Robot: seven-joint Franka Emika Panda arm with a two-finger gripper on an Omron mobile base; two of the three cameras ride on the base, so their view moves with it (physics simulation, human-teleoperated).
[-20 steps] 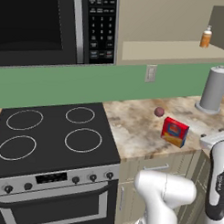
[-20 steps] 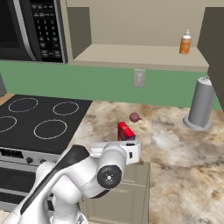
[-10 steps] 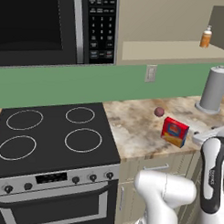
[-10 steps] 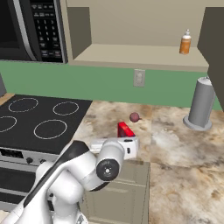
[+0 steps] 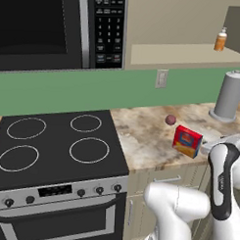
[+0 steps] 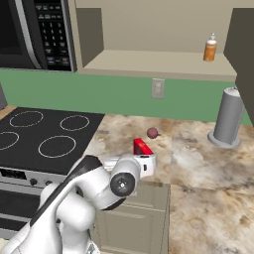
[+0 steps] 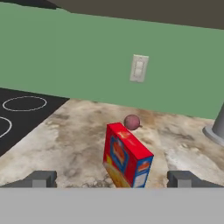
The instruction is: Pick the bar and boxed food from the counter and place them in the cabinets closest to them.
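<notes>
The boxed food is a small red carton with a blue and yellow label, standing on the marbled counter right of the stove. My gripper is open just in front of it, the carton between and slightly beyond my two fingertips, not touching either. From the right base view, my white hand sits at the near side of the carton. The open wall cabinet hangs above the counter. The bar is out of view.
A small dark-red ball lies just behind the carton. A grey cylinder stands at the back right. An orange bottle is on the cabinet shelf. The black stovetop and microwave are to the left.
My arm has risen and swung forward, bringing the hand up close to the carton. The carton and ball have not moved. The jaws stayed open.
</notes>
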